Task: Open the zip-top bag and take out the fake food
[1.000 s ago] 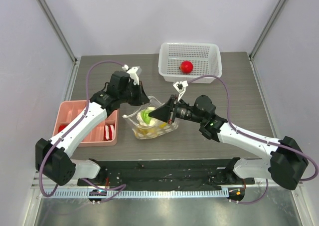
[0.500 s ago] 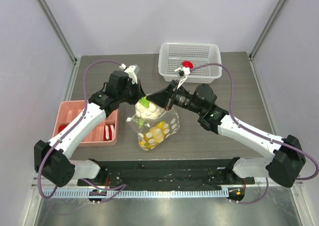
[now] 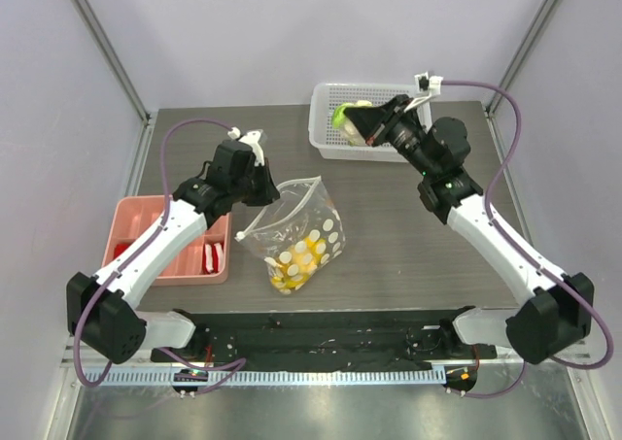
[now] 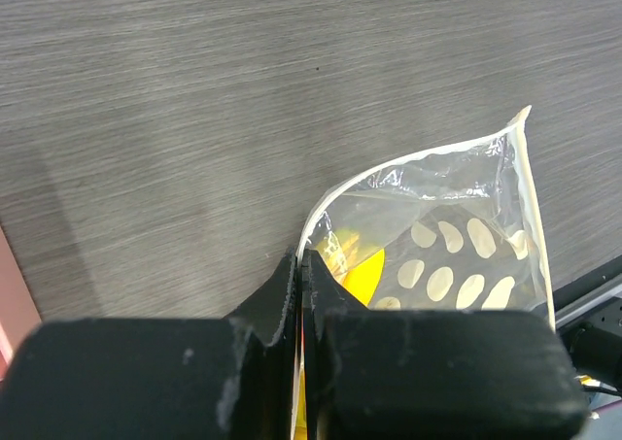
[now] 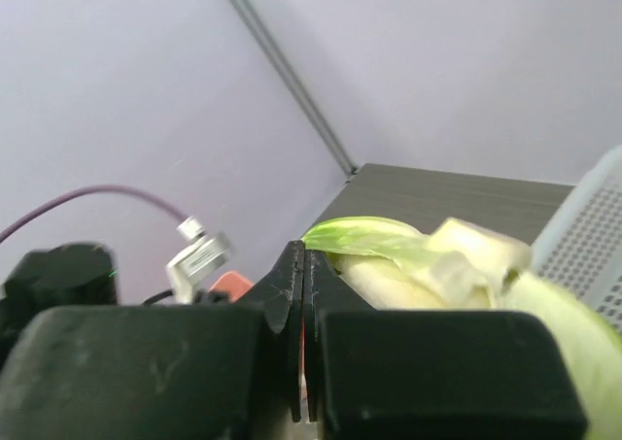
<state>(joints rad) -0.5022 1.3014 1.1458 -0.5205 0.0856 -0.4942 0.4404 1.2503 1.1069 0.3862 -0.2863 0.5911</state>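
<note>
The clear dotted zip-top bag [image 3: 303, 228] stands open on the dark table, and my left gripper [image 3: 264, 193] is shut on its upper left rim. In the left wrist view the jaws [image 4: 303, 265] pinch that rim, with the bag [image 4: 466, 255] spreading to the right. Yellow fake food [image 3: 290, 262] lies in the bag's bottom and shows through the plastic [image 4: 362, 273]. My right gripper [image 3: 356, 121] is shut on a white cauliflower with a green leaf [image 3: 343, 117], held above the white basket's left end. The cauliflower [image 5: 437, 265] fills the right wrist view beside the shut jaws [image 5: 304, 265].
The white perforated basket [image 3: 408, 98] stands at the back right of the table. A pink tray [image 3: 146, 217] with red pieces lies at the left, under the left arm. Grey walls close in the table on three sides.
My right gripper has pulled the cauliflower up out of the bag and carried it back and right over the basket. The left gripper has kept its hold on the bag's rim.
</note>
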